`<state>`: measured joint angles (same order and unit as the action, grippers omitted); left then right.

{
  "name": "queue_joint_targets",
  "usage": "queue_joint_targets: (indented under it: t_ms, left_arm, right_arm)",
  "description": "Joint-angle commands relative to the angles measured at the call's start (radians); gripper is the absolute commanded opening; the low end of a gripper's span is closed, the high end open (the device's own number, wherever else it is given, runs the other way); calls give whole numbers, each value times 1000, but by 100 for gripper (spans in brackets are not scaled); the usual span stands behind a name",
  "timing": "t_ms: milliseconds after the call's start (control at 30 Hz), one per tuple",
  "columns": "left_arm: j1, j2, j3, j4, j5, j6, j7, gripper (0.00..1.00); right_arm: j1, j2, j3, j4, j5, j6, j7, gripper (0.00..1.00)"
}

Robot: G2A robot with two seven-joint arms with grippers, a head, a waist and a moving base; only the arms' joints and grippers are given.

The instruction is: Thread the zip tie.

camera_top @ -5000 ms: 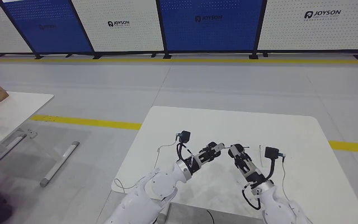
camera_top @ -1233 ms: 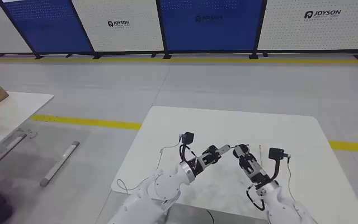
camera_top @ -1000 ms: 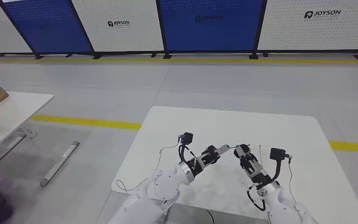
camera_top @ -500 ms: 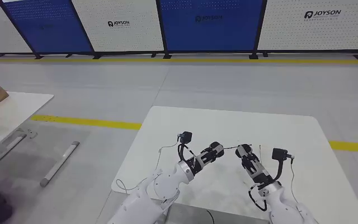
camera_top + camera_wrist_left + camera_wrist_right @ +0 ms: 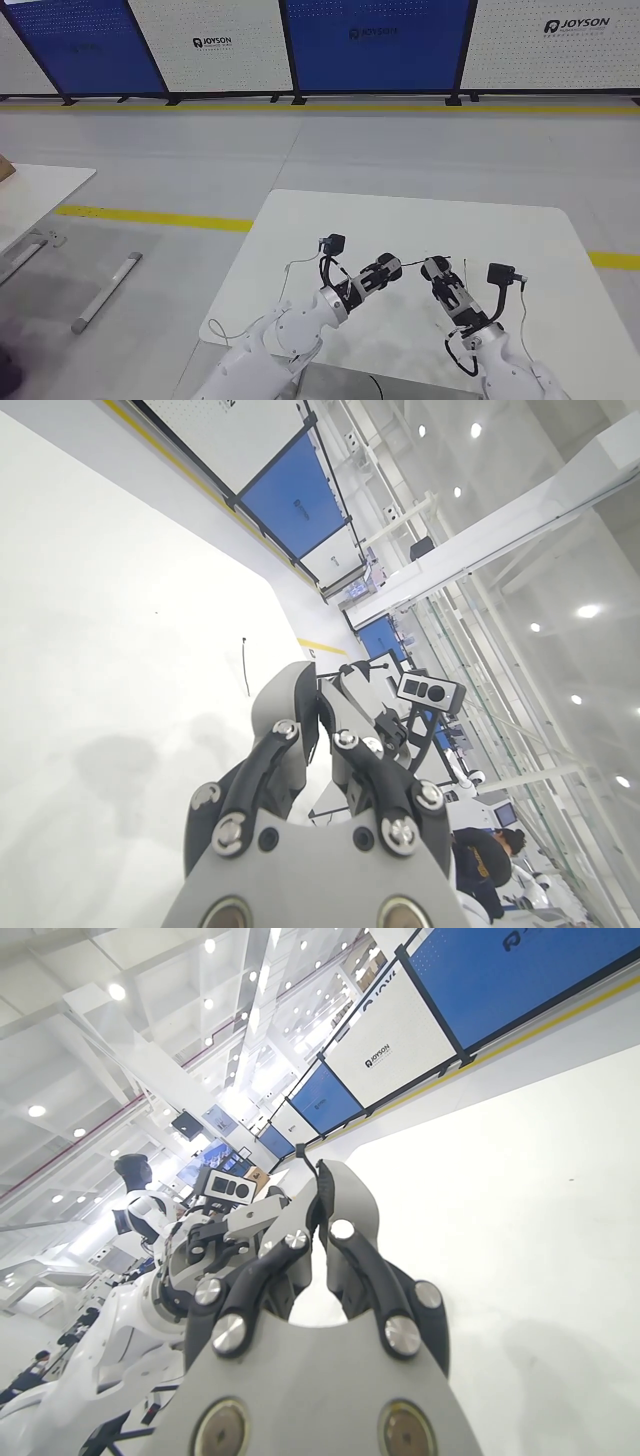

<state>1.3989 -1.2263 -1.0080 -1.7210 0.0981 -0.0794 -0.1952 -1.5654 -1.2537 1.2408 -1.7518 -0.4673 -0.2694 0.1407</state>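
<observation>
The two grippers hung close together over the white table (image 5: 400,215), nearer its front edge than its back edge. The left gripper (image 5: 388,266) was squeezed tight, and it seemed to pinch one end of the thin black zip tie (image 5: 411,263). The right gripper (image 5: 433,268) was squeezed tight on the other end, with the little square head (image 5: 300,1151) poking out past its fingertips. The zip tie ran through the air between them, off the table. A second black tie (image 5: 245,667) lay flat on the table just beside the right gripper, on the side toward the right edge.

As far as could be seen, the pointy end had not gone through the head yet. The hole was tiny and the strap was bendy, so a lot could go wrong. If the two ends were not lined up, the tip would likely slide past the hole. If the grippers pushed too hard, the strap might fold over. If one pulled away, the thin strap might slip out and drop. A twist could also turn the hole the wrong way.
</observation>
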Motion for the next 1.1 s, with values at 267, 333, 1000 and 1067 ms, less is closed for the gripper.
queue_joint_targets:
  t_ms: [267, 333, 1000, 1067]
  left_arm:
    - [4, 2, -2, 4, 0, -13, -9, 40]
    - [3, 2, -2, 8, 3, -15, -7, 36]
    - [2, 0, 5, 13, 16, -23, 6, 0]
    - [2, 0, 8, 12, 17, -26, 5, 0]
  right_arm:
    - [0, -1, -4, 5, -3, 5, -5, 0]
    - [0, -1, -4, 5, -2, 4, -5, 0]
    - [-3, -1, -1, 6, 2, -5, -4, 0]
    - [-2, -1, -4, 9, -3, -7, 1, 0]
